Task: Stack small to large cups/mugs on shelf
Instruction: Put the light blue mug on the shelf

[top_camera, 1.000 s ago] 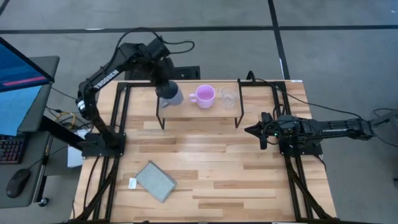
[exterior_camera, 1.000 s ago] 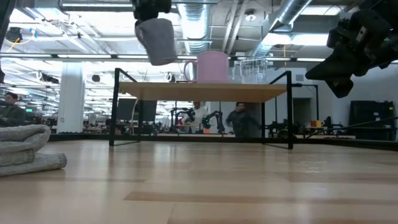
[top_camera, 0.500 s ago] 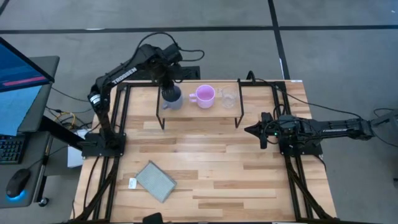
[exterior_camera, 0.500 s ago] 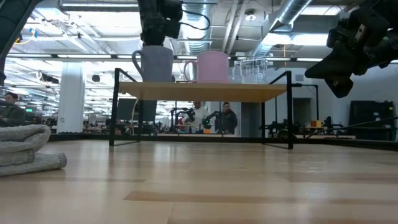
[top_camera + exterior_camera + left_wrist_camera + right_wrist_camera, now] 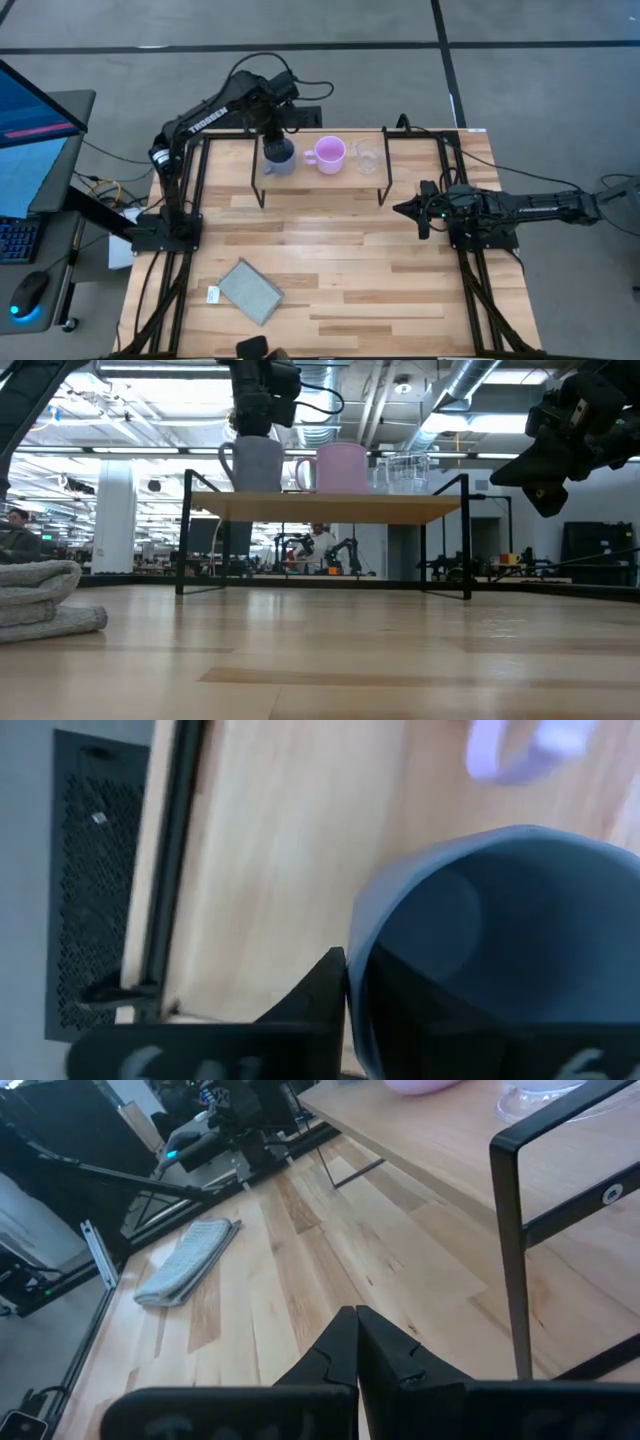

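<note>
The grey-blue mug [image 5: 279, 157] stands upright on the left end of the shelf [image 5: 320, 180], with its handle [image 5: 224, 460] toward the shelf's left end. The pink-lilac mug [image 5: 327, 153] stands beside it in the middle, and the clear glass cup [image 5: 367, 158] stands near the right end. In the low view all three rest by their bases on the shelf board [image 5: 325, 507]. My left gripper [image 5: 272, 136] is over the grey-blue mug, shut on its rim. My right gripper [image 5: 404, 210] is shut and empty, right of the shelf and above the tabletop. My left gripper pinches the grey-blue mug's wall at the rim [image 5: 356, 935], with one finger [image 5: 318, 992] outside and the other inside the mug. The fingers come from above, pointing down. The mug is upright, and its base [image 5: 256, 489] is on the shelf board.
A flat grey folded pad [image 5: 250, 290] lies at the table's near left, with a small white tag [image 5: 213, 294] beside it. The shelf's black frame legs [image 5: 381, 190] stand on the tabletop. A person [image 5: 14, 532] sits in the room beyond.
My left gripper has gone down and a little toward the table's right with the grey-blue mug. The mug was tilted in the air above the shelf's left end. It now stands upright on the board next to the pink-lilac mug.
</note>
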Controlling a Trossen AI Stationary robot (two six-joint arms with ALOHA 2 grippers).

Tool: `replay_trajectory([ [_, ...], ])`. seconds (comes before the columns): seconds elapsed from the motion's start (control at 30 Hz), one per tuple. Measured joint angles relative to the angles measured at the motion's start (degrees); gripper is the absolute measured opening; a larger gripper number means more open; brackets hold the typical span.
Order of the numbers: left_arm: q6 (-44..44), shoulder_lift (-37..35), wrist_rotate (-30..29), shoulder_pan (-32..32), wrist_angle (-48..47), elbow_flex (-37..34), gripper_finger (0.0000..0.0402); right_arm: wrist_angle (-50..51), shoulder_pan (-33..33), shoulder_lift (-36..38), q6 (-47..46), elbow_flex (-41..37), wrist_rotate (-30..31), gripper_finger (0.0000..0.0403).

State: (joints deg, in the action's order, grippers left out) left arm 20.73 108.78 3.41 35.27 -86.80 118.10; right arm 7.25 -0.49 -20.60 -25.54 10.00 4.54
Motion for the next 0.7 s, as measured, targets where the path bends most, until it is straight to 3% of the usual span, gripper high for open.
replay_trajectory([
  [0.2, -0.5, -0.1, -0.2, 0.2, 0.7, 2.9, 0.0075, 0.0, 0.0, 0.0, 0.3, 0.0, 0.0, 0.0021],
  [0.7, -0.3, 0.1, 4.2, 0.4, -2.8, 2.8, 0.0081, 0.0, 0.0, 0.0, 0.5, 0.0, 0.0, 0.0021],
])
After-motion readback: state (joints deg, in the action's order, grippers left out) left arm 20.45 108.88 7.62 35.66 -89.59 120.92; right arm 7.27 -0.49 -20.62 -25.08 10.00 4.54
